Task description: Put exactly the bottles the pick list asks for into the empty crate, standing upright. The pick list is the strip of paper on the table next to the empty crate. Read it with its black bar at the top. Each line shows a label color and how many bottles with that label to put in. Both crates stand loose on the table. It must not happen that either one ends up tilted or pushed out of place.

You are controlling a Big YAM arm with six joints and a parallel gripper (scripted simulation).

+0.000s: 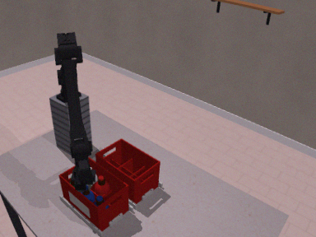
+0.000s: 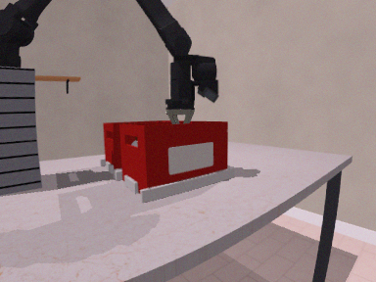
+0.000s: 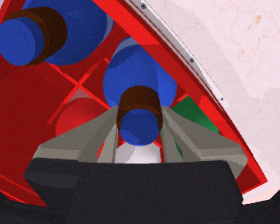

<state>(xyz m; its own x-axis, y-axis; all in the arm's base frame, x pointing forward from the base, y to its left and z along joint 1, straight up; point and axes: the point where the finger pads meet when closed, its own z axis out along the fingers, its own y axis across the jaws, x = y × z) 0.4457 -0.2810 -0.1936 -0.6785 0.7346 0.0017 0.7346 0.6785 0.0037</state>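
My gripper (image 3: 139, 112) reaches down into the full red crate (image 1: 95, 195) and is shut on the brown neck of a blue-labelled bottle (image 3: 139, 91) with a blue cap, which stands upright in its cell. A second blue bottle (image 3: 53, 18) stands in a cell further in. A red bottle (image 3: 78, 117) and a green one (image 3: 193, 116) show partly beside the fingers. In the top view a red bottle (image 1: 99, 186) shows in this crate. The empty red crate (image 1: 129, 168) with dividers stands right beside it. From the exterior view the gripper (image 2: 179, 117) sits at the crate's top rim. The pick list is not visible.
The arm's grey base block (image 1: 70, 123) stands at the back left of the table. The table's front edge and a leg (image 2: 328, 225) show in the exterior view. A wooden shelf (image 1: 242, 3) hangs on the far wall.
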